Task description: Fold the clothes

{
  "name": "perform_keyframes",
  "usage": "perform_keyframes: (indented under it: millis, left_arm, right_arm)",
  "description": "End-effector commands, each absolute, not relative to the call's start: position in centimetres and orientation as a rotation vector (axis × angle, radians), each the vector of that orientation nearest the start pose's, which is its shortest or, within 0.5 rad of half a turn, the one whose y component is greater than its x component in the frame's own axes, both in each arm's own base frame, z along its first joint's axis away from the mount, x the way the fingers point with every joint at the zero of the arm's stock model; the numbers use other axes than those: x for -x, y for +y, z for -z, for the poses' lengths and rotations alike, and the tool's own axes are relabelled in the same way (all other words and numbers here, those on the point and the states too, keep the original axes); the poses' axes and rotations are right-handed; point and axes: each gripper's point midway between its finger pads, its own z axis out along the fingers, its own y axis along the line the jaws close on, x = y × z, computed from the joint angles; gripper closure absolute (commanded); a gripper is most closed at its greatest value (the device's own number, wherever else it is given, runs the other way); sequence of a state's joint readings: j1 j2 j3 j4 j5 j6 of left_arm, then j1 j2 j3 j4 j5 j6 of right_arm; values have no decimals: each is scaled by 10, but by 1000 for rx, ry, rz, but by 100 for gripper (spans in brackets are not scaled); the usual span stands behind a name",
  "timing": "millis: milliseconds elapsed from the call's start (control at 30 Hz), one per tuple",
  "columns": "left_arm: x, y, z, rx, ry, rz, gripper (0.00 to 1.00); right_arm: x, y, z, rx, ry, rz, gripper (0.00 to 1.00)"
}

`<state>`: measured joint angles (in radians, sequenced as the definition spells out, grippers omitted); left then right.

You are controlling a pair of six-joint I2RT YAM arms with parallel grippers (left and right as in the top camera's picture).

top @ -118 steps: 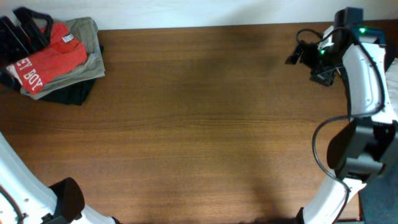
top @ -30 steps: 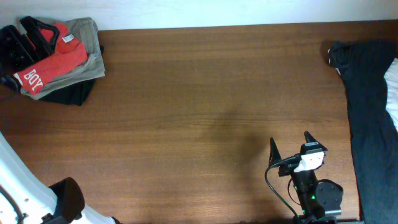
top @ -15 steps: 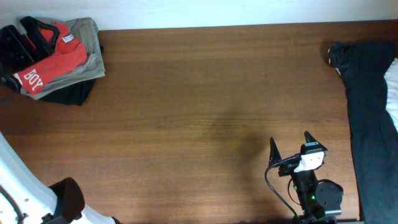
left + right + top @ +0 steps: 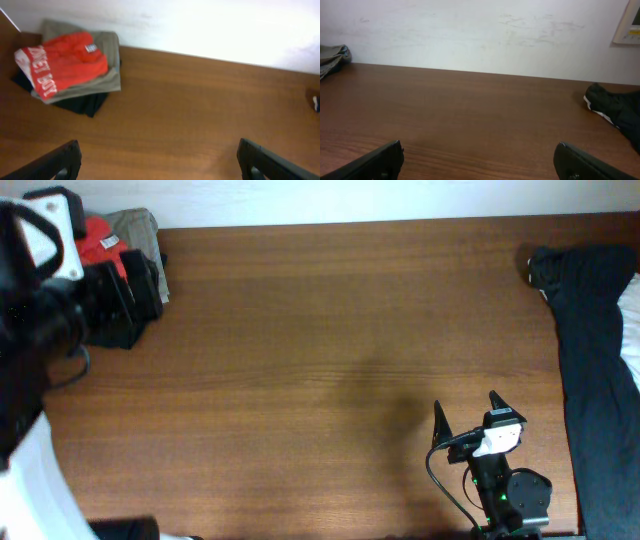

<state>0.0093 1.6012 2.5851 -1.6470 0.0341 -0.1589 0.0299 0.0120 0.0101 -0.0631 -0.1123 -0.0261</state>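
Observation:
The orange-red T-shirt (image 4: 62,62) lies folded, white lettering up, on top of a pile at the table's far left corner. In the overhead view only a bit of it (image 4: 100,235) shows behind my left arm (image 4: 40,300), which is blurred and covers most of the pile. My left gripper (image 4: 160,167) is open and empty, well back from the pile and above bare table. My right gripper (image 4: 467,418) is open and empty near the front right, and its wrist view (image 4: 480,162) shows wide-apart fingers over bare wood.
Under the shirt lie a folded khaki-olive garment (image 4: 107,55) and a black garment (image 4: 82,102). Another black garment (image 4: 590,330) hangs along the table's right edge, also seen in the right wrist view (image 4: 615,105). A white wall (image 4: 480,35) runs behind the table.
My left arm has pulled back from the folded shirt, now covering the pile overhead. The right arm, at the far right corner 3.9 s ago, has moved to the front.

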Motion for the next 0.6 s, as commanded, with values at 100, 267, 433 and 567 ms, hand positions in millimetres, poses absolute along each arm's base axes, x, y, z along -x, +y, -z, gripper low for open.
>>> perform_keyframes:
  millis: [100, 267, 433, 567]
  left_arm:
    - [-293, 7, -422, 268, 2172, 82, 1]
    - [-251, 7, -334, 242, 1910, 113, 1]
    - [-219, 15, -312, 261, 1754, 84, 1]
    - [-210, 24, -295, 292, 1656, 50, 1]
  right_arm:
    - [-245, 27, -158, 123, 1636, -97, 1]
    - [-245, 27, -158, 123, 1636, -97, 1]
    - [-245, 27, -158, 123, 1636, -97, 1]
    - [-245, 27, -158, 123, 1636, -97, 1]
